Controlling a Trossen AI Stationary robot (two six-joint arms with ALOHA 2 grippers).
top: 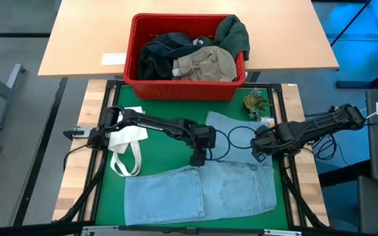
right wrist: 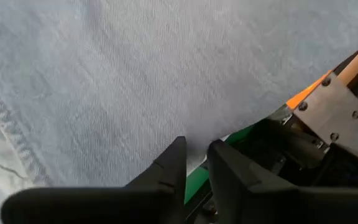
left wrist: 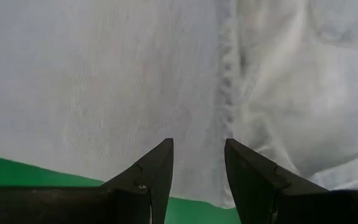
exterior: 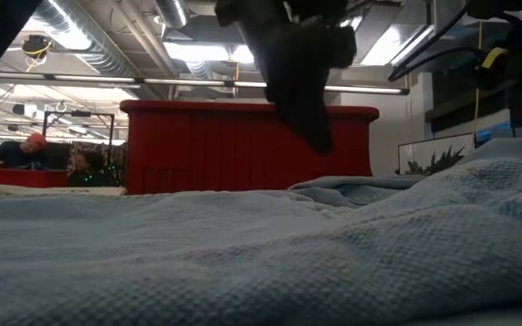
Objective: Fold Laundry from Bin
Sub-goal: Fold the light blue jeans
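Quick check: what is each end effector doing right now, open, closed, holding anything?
Left end effector: open, empty, hovering over the jeans.
Right end effector: narrow gap between fingers, nothing visibly gripped, at the jeans' edge; open or shut cannot be told.

Jeans (top: pixel 202 190) cover part of the mat; bin (top: pixel 184 88) probably blocks beyond.

Two dark, near-black arms, slim jointed links with black cables looping off them at centre frame. The left gripper (left wrist: pixel 197 163) shows two matte black wedge fingers tapering to blunt tips. The right gripper (right wrist: pixel 196 163) has the same dark, angular fingers.
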